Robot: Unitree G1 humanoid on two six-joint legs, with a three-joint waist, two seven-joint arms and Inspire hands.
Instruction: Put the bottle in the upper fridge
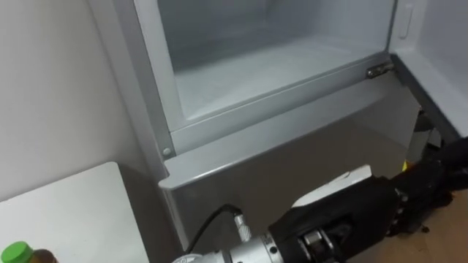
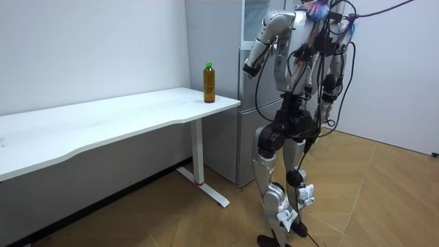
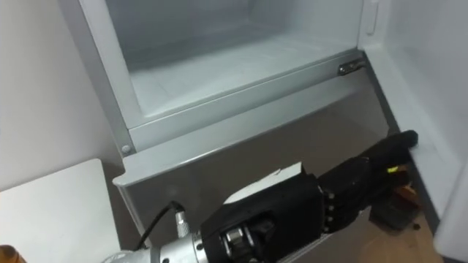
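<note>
Left eye view: our left hand [image 1: 373, 204], empty with fingers straight, reaches below the grey fridge's open white upper compartment [image 1: 278, 95]. The green-capped brown bottle [image 1: 20, 254] stands on the white table [image 1: 73, 212], far to the hand's left. We should grasp its middle, keeping it upright.

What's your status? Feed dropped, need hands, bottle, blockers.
Left hand open, extended below upper fridge. Right hand down at side. Bottle on table, unheld. Fridge open, nothing blocking.

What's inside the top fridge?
Only its bare white floor shows inside the fridge; nothing stands on it. Higher up is out of the picture. The bottle is on the table.
</note>
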